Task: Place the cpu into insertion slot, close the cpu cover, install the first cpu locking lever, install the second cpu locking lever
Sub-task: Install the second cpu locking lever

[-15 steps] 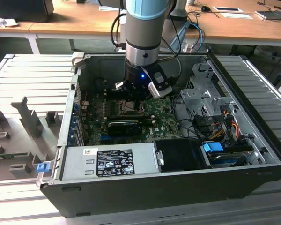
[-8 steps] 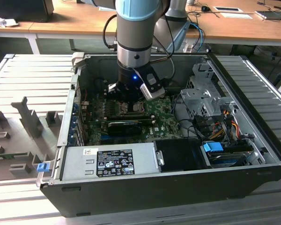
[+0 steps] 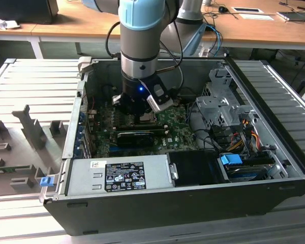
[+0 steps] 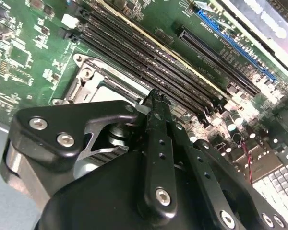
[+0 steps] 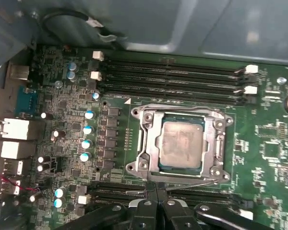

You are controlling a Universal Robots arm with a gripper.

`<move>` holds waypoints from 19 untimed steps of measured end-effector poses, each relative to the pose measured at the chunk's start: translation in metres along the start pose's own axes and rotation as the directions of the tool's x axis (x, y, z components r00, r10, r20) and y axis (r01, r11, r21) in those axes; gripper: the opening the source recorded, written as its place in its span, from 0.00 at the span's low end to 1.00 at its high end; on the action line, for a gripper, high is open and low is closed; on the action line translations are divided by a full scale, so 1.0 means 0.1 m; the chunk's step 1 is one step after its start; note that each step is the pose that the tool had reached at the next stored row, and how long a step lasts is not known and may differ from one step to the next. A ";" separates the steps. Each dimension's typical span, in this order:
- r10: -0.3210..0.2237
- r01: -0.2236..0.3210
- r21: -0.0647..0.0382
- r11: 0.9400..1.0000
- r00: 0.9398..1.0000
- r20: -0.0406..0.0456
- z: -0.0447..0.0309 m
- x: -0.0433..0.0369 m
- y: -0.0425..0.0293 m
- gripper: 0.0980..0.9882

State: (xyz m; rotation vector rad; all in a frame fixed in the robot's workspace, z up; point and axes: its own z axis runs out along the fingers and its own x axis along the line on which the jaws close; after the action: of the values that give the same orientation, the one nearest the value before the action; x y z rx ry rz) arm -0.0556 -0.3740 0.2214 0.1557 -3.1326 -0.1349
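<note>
In the first wrist view the cpu (image 5: 182, 143), a pale silvery square chip, lies flat in its socket on the green motherboard. The cpu cover (image 5: 145, 143), a grey metal frame, lies down around it. A thin wire locking lever (image 5: 194, 183) runs along the socket's edge nearest my gripper (image 5: 157, 195). The two black fingers (image 5: 148, 207) are shut together, tips right at that lever, nothing visibly clamped between them. In the second wrist view my gripper (image 4: 156, 98) hangs just over the cover's corner (image 4: 84, 76). In the exterior view my gripper (image 3: 142, 116) is deep inside the open computer case.
Black memory slots (image 5: 173, 79) run along the socket's far side. A black graphics card (image 3: 134, 136) lies beside the gripper, with the grey power supply (image 3: 117, 175) in front. A metal drive cage (image 3: 218, 104) and coloured cables (image 3: 244, 133) fill the exterior view's right.
</note>
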 end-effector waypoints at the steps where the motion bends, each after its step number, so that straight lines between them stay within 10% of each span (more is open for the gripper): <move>1: -0.016 0.016 -0.003 1.000 1.000 -0.001 0.048 0.005 -0.004 0.01; 3: -0.019 0.019 -0.036 0.999 1.000 0.003 0.056 0.041 -0.041 0.01; 7: -0.019 0.019 -0.053 0.998 1.000 0.005 0.060 0.075 -0.083 0.01; 11: -0.019 0.020 -0.093 0.995 1.000 0.009 0.062 0.109 -0.133 0.01; 19: -0.019 0.020 -0.126 0.992 1.000 0.013 0.065 0.162 -0.211 0.01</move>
State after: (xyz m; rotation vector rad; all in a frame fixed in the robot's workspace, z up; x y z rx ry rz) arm -0.0696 -0.3960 0.2131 0.1855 -3.1226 -0.3348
